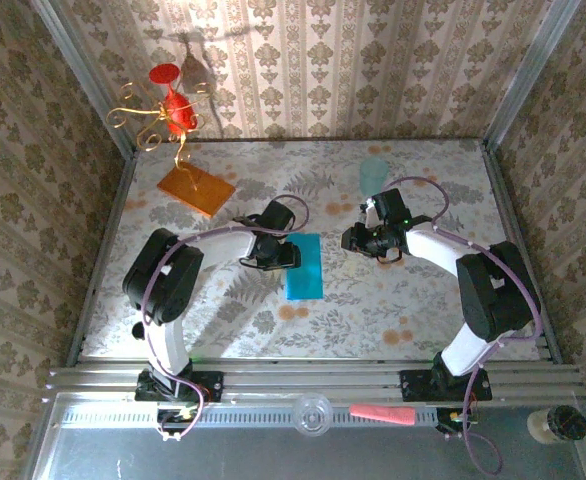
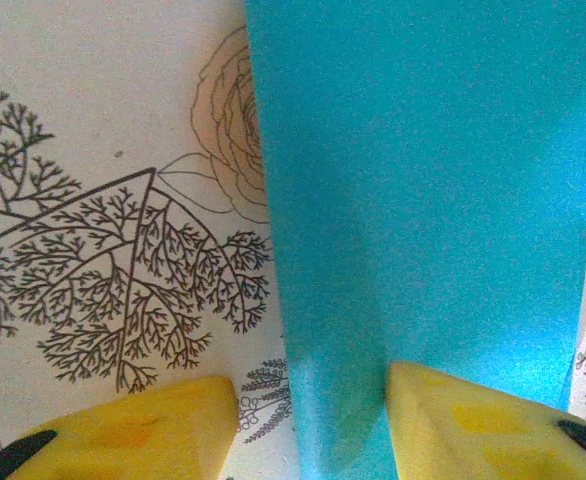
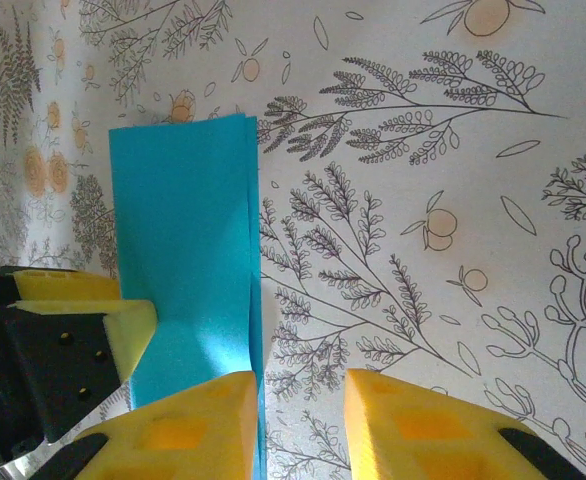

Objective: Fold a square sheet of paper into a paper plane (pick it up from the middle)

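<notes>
Bright, uneven light casts hard shadows; wrist close-ups look slightly soft.

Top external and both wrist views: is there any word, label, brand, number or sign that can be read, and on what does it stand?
No text can be read in any view.
The teal sheet of paper is plain and unmarked.
The table cover and the wallpaper carry only plant and ornament patterns.
The orange slab shows no lettering.
</notes>
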### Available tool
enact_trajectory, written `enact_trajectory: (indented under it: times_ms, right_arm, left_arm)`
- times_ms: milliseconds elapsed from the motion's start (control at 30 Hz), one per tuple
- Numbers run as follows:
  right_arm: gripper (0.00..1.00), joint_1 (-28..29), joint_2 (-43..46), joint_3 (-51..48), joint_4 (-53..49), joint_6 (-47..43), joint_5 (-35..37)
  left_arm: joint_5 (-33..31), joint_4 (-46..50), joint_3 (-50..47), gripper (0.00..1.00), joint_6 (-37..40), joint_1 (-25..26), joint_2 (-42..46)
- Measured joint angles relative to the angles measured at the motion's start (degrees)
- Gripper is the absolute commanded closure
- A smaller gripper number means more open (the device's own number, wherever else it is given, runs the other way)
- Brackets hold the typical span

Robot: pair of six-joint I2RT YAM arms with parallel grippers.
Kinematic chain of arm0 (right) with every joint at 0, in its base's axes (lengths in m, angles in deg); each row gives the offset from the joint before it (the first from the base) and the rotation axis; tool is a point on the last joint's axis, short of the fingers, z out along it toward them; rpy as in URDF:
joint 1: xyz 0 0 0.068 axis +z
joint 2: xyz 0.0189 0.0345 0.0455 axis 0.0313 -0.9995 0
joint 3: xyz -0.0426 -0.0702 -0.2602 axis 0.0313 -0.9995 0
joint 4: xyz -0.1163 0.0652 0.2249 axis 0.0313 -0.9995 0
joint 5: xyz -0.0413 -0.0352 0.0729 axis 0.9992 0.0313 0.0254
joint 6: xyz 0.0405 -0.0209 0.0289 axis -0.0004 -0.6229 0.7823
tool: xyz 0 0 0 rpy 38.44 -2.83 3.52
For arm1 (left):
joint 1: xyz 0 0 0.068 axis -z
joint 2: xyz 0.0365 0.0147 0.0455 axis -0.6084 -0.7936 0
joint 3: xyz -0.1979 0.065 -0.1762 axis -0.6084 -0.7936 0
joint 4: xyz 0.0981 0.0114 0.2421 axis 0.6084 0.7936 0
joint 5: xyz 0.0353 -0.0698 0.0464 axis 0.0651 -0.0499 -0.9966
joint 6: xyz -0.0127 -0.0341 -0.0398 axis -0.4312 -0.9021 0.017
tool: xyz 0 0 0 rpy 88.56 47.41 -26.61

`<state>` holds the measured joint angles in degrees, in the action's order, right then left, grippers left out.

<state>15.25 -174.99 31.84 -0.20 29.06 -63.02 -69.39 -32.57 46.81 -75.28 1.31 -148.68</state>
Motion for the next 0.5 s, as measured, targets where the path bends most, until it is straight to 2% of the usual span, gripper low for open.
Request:
enact_trajectory:
  times_ms: [267,500]
  right_arm:
    - [0.69,0.0,-0.1,0.0,1.2,0.0,-0.9]
    - [0.69,0.0,-0.2,0.0,1.5,0.0,-1.6]
  left_arm:
    - [-1.0,0.1,0.2,0.51,-1.7,0.2,-0.1]
    - [-0.7,1.3,1.1,0.50,0.2,0.5,-0.6]
